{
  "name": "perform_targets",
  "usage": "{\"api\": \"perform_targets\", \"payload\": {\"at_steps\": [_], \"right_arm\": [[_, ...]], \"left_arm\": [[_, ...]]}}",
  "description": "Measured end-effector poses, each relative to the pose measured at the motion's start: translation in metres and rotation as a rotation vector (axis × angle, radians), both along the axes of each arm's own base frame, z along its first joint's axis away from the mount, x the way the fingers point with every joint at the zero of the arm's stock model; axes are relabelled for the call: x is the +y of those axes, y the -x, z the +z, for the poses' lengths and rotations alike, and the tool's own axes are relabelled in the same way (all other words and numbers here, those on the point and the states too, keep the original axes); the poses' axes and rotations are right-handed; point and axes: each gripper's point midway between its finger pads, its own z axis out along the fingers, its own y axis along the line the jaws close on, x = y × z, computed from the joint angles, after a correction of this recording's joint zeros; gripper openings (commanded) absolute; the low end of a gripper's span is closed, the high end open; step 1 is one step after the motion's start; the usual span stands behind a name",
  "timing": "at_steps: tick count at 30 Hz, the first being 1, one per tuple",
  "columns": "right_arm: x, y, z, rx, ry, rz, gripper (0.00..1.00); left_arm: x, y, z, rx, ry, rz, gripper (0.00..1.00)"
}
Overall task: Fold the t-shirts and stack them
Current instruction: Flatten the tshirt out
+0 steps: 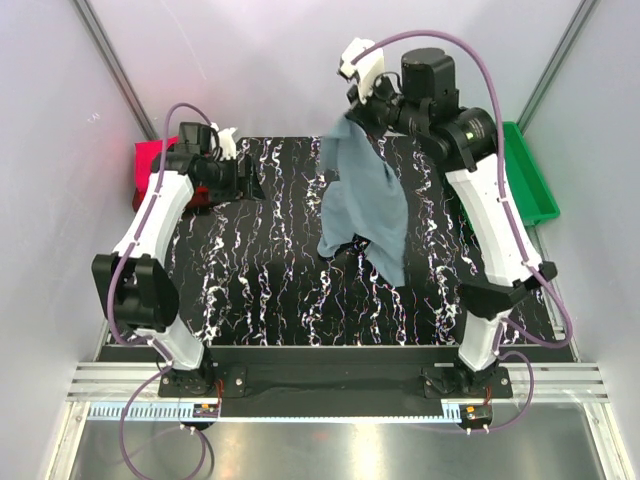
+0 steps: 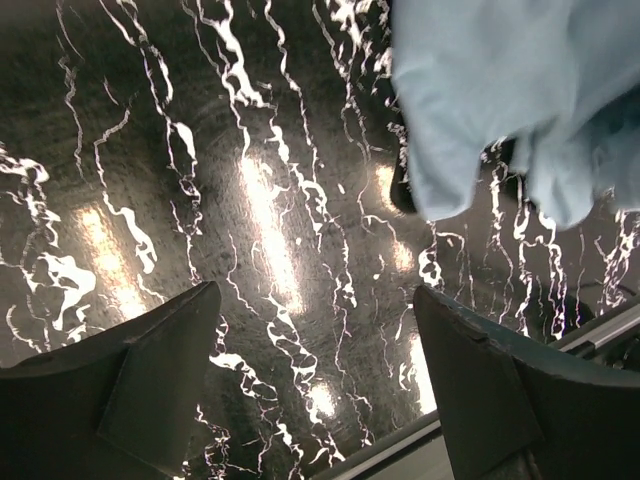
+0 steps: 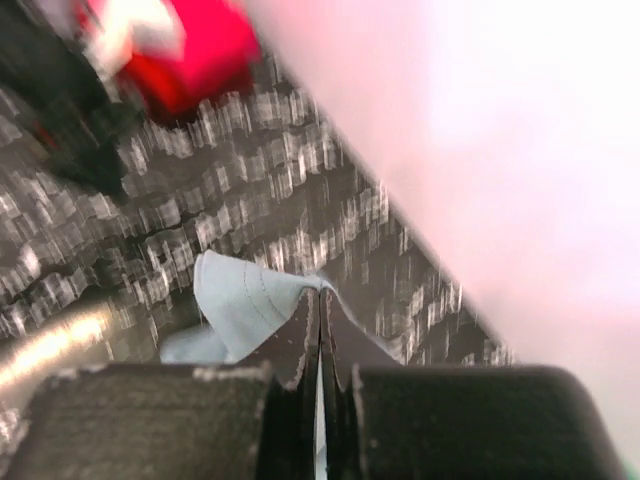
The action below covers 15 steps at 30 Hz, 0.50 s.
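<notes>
A dusty grey-blue t-shirt (image 1: 365,205) hangs in the air over the far middle of the marbled black table (image 1: 260,290). My right gripper (image 1: 347,120) is shut on its top edge. In the right wrist view the jaws (image 3: 320,312) are pinched on a hem of the cloth (image 3: 240,300). Folded red and magenta-pink t-shirts (image 1: 150,168) lie at the far left edge and show as a blurred red patch (image 3: 195,55). My left gripper (image 1: 252,182) hovers open beside them, its fingers (image 2: 150,385) wide apart over bare table, with the hanging shirt (image 2: 500,100) ahead of it.
A green plastic tray (image 1: 530,178) sits off the table's far right side. Pale walls close in the back and both sides. A metal rail (image 1: 330,385) runs along the near edge by the arm bases.
</notes>
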Motion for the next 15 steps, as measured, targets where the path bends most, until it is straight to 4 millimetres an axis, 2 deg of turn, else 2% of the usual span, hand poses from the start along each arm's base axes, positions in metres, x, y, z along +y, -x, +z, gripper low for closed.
{"api": "perform_targets", "payload": {"at_steps": [1,2,3,5,8,10,12,15], "right_arm": [[0.009,0.007,0.018,-0.032,-0.031,0.023,0.0],[0.016,0.017,0.045,-0.085,-0.081,0.05,0.0],[0.022,0.021,0.047,-0.089,-0.088,0.067,0.0],[0.033,0.039,0.064,-0.111,-0.132,0.109,0.0],[0.038,0.06,0.076,-0.108,-0.183,0.149,0.0],[0.03,0.069,0.075,-0.105,-0.18,0.136,0.0],[0.012,0.071,0.069,-0.116,-0.146,0.092,0.0],[-0.033,0.065,0.041,-0.083,-0.084,-0.018,0.0]], "left_arm": [[0.001,0.0,0.006,-0.016,0.0,0.002,0.85],[0.001,0.0,0.012,-0.033,-0.001,0.005,0.85],[0.002,-0.001,0.017,-0.05,-0.005,0.009,0.85],[0.005,-0.003,0.03,-0.092,-0.014,0.019,0.85],[0.011,-0.004,0.043,-0.141,-0.032,0.041,0.85],[0.013,-0.004,0.046,-0.155,-0.041,0.052,0.86],[0.014,-0.004,0.047,-0.155,-0.043,0.055,0.85],[0.015,-0.004,0.045,-0.151,-0.042,0.057,0.84]]}}
